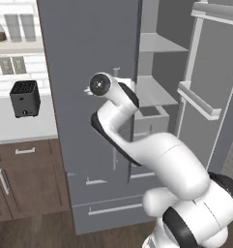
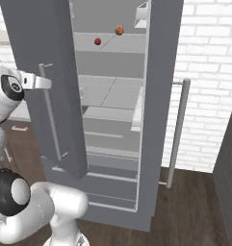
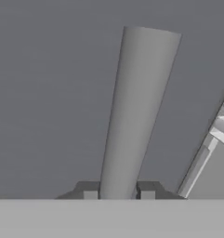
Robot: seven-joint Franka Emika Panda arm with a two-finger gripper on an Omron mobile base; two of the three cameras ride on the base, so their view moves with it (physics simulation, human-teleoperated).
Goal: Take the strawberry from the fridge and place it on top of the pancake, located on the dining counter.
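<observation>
The grey fridge (image 1: 89,58) stands in front of me with its right door swung wide and pale shelves showing inside. On an upper shelf lies the strawberry (image 2: 97,42), small and dark red. My gripper (image 2: 44,82) is far below and left of it, at the top of the left door's silver bar handle (image 2: 49,120). In the hand view the gripper (image 3: 118,194) is shut on that handle (image 3: 136,107), one dark fingertip on each side of the bar. The pancake and the dining counter are out of view.
An orange round fruit (image 2: 119,30) sits just behind the strawberry on the same shelf. The open right door (image 1: 210,82) with its door bins juts out on the right. A black toaster (image 1: 25,98) stands on the white wall counter (image 1: 21,126) over brown cabinets (image 1: 26,179).
</observation>
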